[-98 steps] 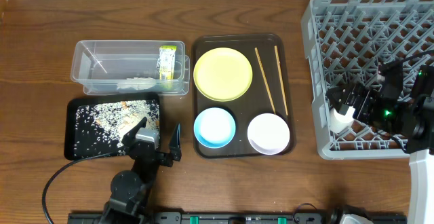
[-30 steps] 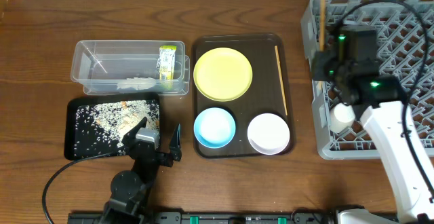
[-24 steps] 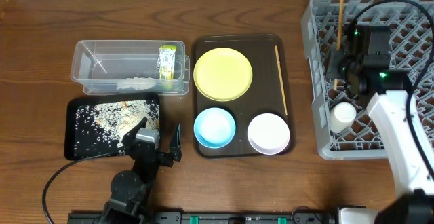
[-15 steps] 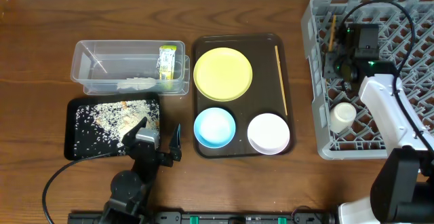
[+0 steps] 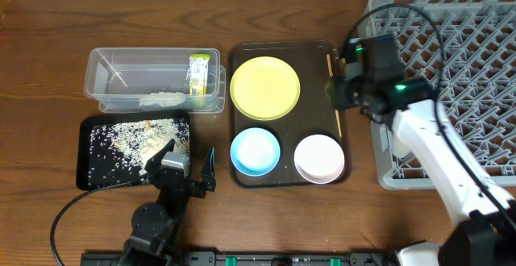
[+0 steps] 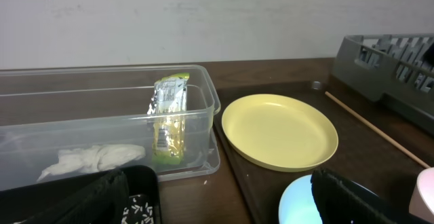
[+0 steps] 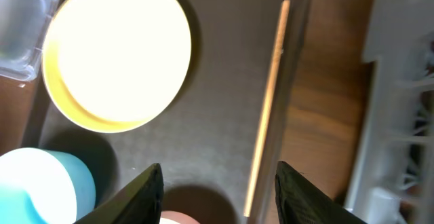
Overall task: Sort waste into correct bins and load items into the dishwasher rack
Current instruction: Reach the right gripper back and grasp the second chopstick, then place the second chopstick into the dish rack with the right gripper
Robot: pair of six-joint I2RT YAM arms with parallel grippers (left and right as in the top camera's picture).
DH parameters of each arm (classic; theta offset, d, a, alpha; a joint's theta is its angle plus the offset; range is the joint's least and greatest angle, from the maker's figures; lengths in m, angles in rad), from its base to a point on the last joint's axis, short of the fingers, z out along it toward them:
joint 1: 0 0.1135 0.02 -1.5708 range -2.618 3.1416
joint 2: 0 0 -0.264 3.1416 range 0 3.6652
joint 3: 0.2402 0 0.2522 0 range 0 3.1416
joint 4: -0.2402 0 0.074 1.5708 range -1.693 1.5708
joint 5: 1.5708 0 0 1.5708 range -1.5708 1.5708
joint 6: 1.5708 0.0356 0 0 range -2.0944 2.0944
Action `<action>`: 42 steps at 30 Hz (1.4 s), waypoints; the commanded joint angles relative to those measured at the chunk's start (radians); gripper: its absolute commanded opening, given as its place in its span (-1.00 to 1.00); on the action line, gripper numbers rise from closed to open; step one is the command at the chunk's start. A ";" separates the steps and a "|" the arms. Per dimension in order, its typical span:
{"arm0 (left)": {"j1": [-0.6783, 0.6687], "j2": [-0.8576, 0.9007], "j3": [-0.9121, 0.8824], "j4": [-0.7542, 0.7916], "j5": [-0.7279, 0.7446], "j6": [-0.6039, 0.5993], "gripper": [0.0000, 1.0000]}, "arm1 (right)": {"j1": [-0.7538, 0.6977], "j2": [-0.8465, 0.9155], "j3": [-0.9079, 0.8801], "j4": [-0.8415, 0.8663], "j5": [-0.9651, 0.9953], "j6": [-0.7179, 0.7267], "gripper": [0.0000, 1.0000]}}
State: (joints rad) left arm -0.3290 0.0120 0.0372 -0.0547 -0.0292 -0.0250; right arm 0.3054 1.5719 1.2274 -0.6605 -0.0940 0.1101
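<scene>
a brown wooden table carries, from left to right in the overhead frame, two bins, a dark brown serving tray and the grey dishwasher rack. the step in hand appears to be loading the rack. the right gripper hovers over the tray's right edge, above a chopstick lying there. the yellow plate, light blue bowl and pinkish-white bowl also sit on the tray. the next move likely calls for a descent close to the tray floor and a pinch across the thin stick. the right wrist view shows what the overhead hides under the wrist body: the fingers are spread, with the chopstick running between them, untouched; their height above it cannot be told. the left gripper rests at lower left, fingers apart, holding nothing. its wrist view shows the snack wrapper upright inside the clear tub beside the crumpled paper. only the overhead shows the crumbs on the black tray.
</scene>
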 commanded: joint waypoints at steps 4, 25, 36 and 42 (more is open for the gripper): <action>0.005 -0.008 -0.033 -0.014 -0.004 0.010 0.77 | 0.046 0.182 -0.016 0.069 0.265 0.136 -0.06; 0.005 -0.008 -0.033 -0.014 -0.004 0.010 0.77 | 0.030 0.367 -0.003 0.154 0.130 0.052 -0.22; 0.005 -0.008 -0.033 -0.014 -0.004 0.010 0.77 | 0.029 0.278 -0.005 0.158 0.150 0.050 -0.12; 0.005 -0.008 -0.033 -0.014 -0.004 0.010 0.77 | 0.029 0.359 -0.005 0.156 0.202 0.050 -0.14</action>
State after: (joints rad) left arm -0.3290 0.0120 0.0368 -0.0544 -0.0292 -0.0250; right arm 0.3428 1.8774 1.2182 -0.5041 0.0719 0.1715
